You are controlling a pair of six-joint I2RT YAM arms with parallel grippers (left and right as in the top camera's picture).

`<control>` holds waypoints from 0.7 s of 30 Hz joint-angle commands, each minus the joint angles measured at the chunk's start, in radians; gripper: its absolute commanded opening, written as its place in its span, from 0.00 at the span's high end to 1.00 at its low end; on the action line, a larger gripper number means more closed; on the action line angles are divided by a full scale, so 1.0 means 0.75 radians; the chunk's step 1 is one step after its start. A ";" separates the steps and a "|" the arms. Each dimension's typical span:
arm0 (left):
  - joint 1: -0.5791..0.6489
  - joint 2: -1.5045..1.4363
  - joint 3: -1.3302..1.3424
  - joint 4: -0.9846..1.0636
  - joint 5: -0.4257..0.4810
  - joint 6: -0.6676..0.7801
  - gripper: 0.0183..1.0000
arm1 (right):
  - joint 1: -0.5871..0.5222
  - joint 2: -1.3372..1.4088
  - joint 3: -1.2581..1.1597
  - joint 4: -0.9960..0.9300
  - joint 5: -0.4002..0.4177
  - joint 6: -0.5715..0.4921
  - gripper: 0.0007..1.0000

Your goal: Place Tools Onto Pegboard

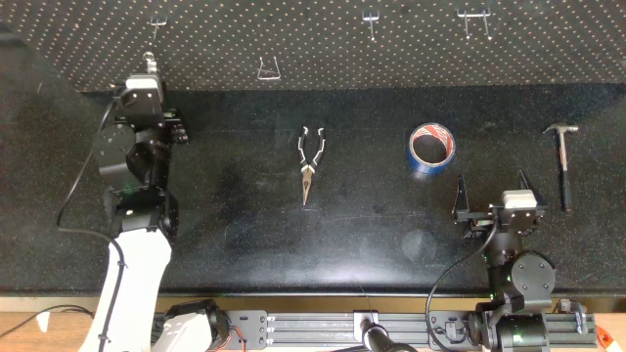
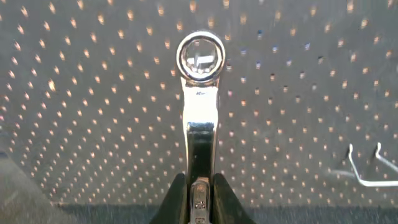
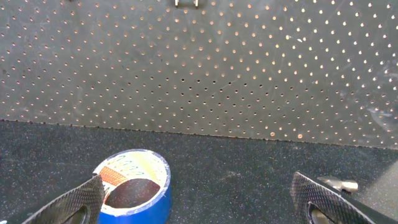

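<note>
Left wrist view: wrench (image 2: 199, 93) in end effector (image 2: 199, 185)

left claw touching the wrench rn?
Touching. The left wrist view shows the left claw shut on the wrench, pressed against both sides of its handle with no gap.
</note>
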 commanded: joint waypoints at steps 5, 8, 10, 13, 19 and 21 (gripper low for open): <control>-0.001 0.107 0.103 0.075 -0.019 -0.091 0.99 | 0.008 -0.006 -0.003 -0.007 -0.011 0.006 0.02; -0.001 0.130 0.123 0.074 -0.019 -0.091 1.00 | 0.008 -0.007 -0.003 -0.007 -0.011 0.007 0.02; -0.001 0.139 0.123 0.073 -0.014 -0.091 0.99 | 0.008 -0.006 -0.003 -0.007 -0.011 0.006 0.02; -0.001 0.159 0.123 0.073 -0.014 -0.091 0.99 | 0.008 -0.007 -0.003 -0.007 -0.011 0.006 0.02; -0.001 0.171 0.123 0.017 -0.015 -0.091 1.00 | 0.008 -0.006 -0.003 -0.007 -0.011 0.006 0.02; -0.001 0.174 0.123 0.013 -0.015 -0.091 0.99 | 0.008 -0.006 -0.003 -0.007 -0.011 0.007 0.02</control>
